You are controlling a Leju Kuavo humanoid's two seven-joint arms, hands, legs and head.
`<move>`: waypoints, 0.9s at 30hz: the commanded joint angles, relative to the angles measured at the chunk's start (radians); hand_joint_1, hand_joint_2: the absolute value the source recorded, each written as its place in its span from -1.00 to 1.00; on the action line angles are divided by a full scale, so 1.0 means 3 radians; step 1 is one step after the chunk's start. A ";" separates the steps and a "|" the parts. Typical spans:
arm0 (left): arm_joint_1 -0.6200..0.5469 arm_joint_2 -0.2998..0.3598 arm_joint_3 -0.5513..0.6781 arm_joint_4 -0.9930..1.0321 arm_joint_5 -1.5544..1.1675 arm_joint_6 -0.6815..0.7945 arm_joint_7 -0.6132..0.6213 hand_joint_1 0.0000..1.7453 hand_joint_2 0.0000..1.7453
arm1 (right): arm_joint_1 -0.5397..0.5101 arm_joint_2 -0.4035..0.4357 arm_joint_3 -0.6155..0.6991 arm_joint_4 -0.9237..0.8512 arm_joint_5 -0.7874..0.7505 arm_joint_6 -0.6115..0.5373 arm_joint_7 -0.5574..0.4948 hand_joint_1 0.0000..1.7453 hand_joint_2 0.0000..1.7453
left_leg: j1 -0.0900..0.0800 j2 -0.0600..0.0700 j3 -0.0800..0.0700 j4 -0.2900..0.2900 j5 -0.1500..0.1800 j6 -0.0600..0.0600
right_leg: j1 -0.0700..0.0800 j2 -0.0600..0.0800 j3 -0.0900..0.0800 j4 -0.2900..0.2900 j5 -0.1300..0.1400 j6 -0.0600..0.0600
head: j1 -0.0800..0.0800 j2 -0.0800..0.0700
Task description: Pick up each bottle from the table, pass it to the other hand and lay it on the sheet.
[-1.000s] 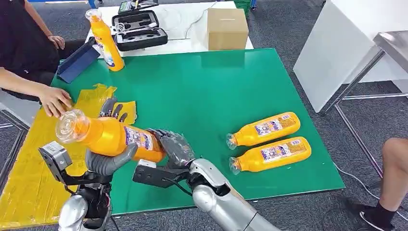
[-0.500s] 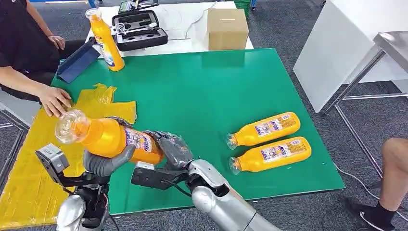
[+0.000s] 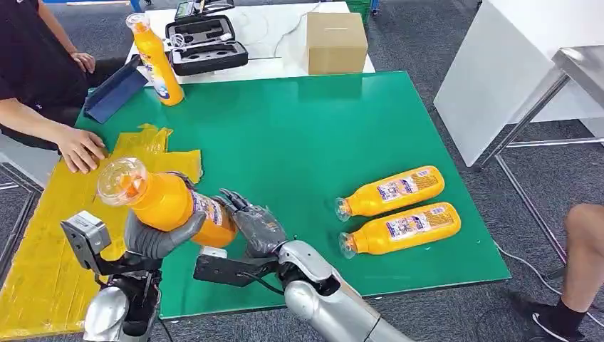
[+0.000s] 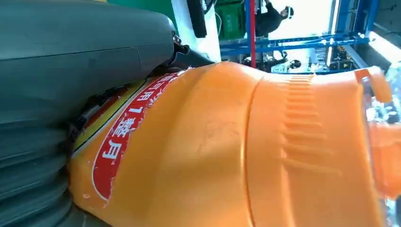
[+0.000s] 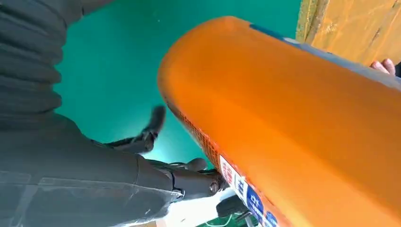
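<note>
Now bottle (image 3: 167, 203) in left robot hand (image 3: 158, 239)

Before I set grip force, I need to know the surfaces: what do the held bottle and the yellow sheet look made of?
Bottle: seemingly smooth, glossy orange plastic with moulded ribs near the neck, a printed label and a clear cap. Sheet: probably thin plastic film; it looks crinkled and faintly shiny, with a ragged edge.

Tilted orange bottle (image 3: 167, 203), two (image 3: 390, 191) lying
</note>
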 commanded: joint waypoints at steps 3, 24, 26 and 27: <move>-0.0177 0.0248 0.0462 0.0141 -0.2561 0.0956 -0.0035 1.00 1.00 | 0.0256 -0.0469 -0.0617 -0.1027 -0.0022 0.0056 0.0038 -1.00 -1.00 | 0.0002 -0.0008 0.0010 -0.0002 0.0000 -0.0003 | 0.0003 -0.0012 0.0012 -0.0003 -0.0003 -0.0005 | 0.0001 0.0000; -0.0419 0.1113 0.0171 0.2176 -0.5451 0.1514 0.0886 1.00 1.00 | 0.0993 -0.1305 -0.1206 -0.2350 0.0076 0.0323 -0.0105 -1.00 -1.00 | 0.0000 -0.0012 0.0013 -0.0004 -0.0001 -0.0003 | 0.0001 -0.0016 0.0014 -0.0005 -0.0005 -0.0005 | 0.0001 0.0000; -0.0409 0.1045 0.0244 0.2266 -0.5446 0.1499 0.0831 -1.00 1.00 | 0.1028 -0.1345 -0.1279 -0.2395 0.0081 0.0313 -0.0113 -1.00 -1.00 | 0.0000 -0.0009 0.0016 -0.0005 -0.0002 -0.0003 | 0.0001 -0.0014 0.0016 -0.0006 -0.0005 -0.0005 | 0.0001 0.0000; -0.0397 0.1036 0.0250 0.2266 -0.5451 0.1487 0.0776 -1.00 1.00 | 0.1041 -0.1364 -0.1305 -0.2406 0.0083 0.0315 -0.0120 -1.00 -1.00 | -0.0001 -0.0008 0.0010 -0.0004 -0.0001 -0.0002 | 0.0000 -0.0012 0.0010 -0.0005 -0.0003 -0.0003 | 0.0001 0.0000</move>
